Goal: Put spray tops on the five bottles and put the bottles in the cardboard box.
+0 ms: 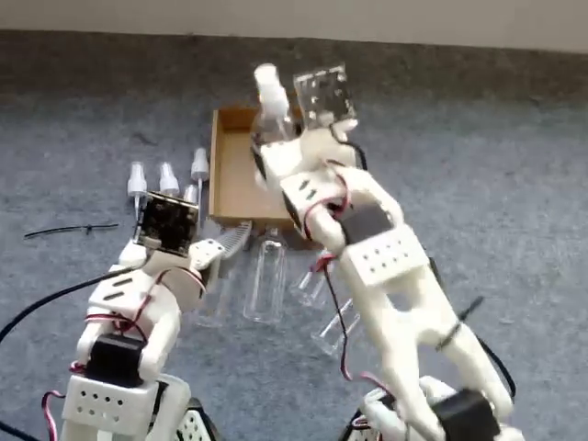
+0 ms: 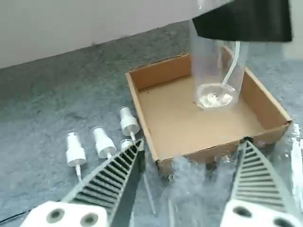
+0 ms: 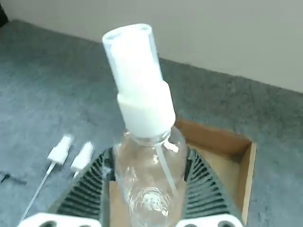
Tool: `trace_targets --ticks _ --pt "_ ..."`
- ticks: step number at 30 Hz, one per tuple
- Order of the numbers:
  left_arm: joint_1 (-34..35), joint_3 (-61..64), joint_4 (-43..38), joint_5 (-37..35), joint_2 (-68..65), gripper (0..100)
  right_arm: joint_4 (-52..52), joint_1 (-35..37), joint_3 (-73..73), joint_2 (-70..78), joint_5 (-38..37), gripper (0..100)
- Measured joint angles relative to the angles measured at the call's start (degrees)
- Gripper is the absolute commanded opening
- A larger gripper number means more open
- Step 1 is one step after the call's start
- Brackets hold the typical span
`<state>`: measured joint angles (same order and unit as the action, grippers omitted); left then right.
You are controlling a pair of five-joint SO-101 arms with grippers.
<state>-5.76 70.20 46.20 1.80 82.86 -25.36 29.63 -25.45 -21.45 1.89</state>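
My right gripper (image 3: 147, 163) is shut on a clear bottle (image 3: 147, 184) that carries a white spray top (image 3: 139, 80). It holds the bottle (image 1: 273, 115) upright at the cardboard box (image 1: 225, 175). Seen from the left wrist, the bottle's base (image 2: 215, 94) shows against the box floor (image 2: 175, 118); whether it touches I cannot tell. My left gripper (image 2: 191, 144) stands open in front of the box's near wall, above clear bottles (image 2: 189, 189) lying on the carpet. Several loose spray tops (image 1: 168, 176) stand left of the box.
Several topless clear bottles (image 1: 266, 276) lie on the grey carpet in front of the box, between the two arms. A black cable tie (image 1: 69, 230) lies at the far left. A pale wall runs along the back.
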Motion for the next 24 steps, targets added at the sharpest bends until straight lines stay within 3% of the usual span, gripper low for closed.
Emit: trace_targets --ticks 5,13,24 --pt "8.2 0.0 -3.3 1.1 0.0 28 8.4 -0.3 11.9 17.7 0.0 0.4" --pt "17.1 0.0 -5.3 2.0 0.0 28 10.6 -0.3 31.6 41.8 0.0 0.4" --pt "17.8 0.0 -5.5 2.0 0.0 28 10.6 -0.3 46.3 58.4 0.0 0.4"
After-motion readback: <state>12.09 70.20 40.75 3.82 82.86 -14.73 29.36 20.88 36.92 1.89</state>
